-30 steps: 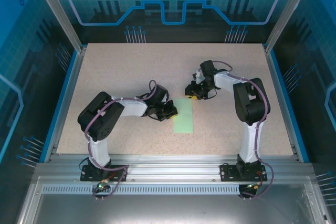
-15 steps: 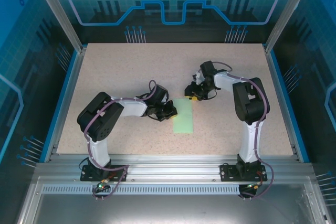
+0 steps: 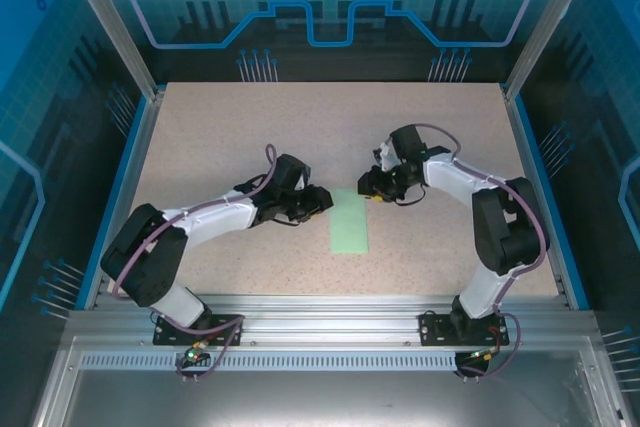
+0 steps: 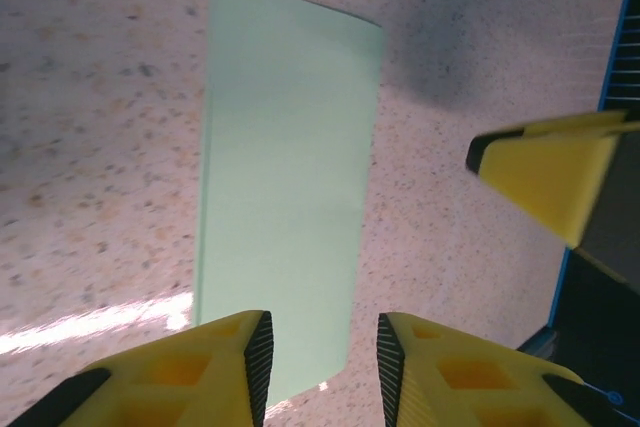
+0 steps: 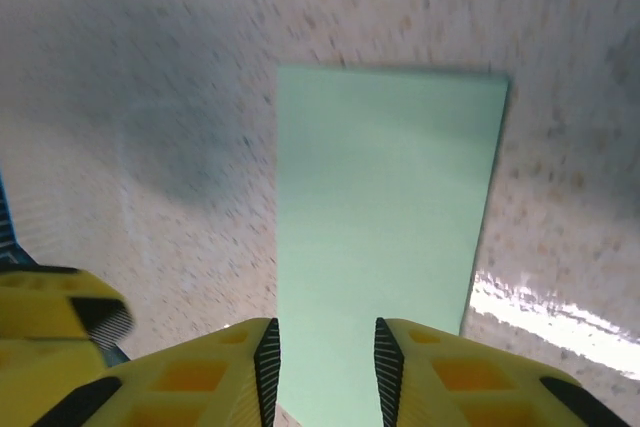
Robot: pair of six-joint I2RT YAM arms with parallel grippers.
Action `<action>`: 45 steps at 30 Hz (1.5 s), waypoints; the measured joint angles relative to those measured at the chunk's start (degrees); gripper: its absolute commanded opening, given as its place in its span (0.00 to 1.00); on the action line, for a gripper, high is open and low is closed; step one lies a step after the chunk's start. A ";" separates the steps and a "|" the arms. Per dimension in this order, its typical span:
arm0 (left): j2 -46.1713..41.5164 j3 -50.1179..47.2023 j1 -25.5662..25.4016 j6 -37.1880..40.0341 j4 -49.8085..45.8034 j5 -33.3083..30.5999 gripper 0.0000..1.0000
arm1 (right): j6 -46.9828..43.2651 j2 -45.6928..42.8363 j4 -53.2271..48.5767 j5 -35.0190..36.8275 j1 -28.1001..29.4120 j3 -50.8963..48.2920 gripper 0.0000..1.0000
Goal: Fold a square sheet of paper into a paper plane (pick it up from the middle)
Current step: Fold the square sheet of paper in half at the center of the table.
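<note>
now | matte mint paper (image 3: 349, 220): flat narrow rectangle | speckled table (image 3: 240, 132) | left jaws, right jaws: parted, empty

Pale mint-green square sheet of paper (image 3: 350, 220), matte and unmarked, folded into a narrow rectangle. Lying flat on the speckled tabletop (image 3: 200, 137) near its middle, long sides running from near edge to far. Doubled layer just visible along one long side; corners crisp.

— Overhead view: bright, even, sharp?
— Yes. The wrist views are softer: white glare streaks the speckled beige desk (image 4: 100, 147), grey shadows pool on it, and the right wrist view smears with motion blur.
</note>
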 measured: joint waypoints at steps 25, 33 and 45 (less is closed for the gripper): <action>-23.08 -15.34 0.00 -0.24 -11.10 -6.29 0.51 | 3.30 -9.11 10.29 0.72 5.95 -18.43 0.35; -29.14 -18.08 0.00 0.00 -13.73 -6.25 0.57 | 4.74 -13.55 14.62 -0.20 9.25 -26.40 0.38; -31.89 -18.08 0.00 1.73 -16.55 -6.14 0.64 | 5.81 -11.98 15.82 -0.44 10.47 -26.58 0.37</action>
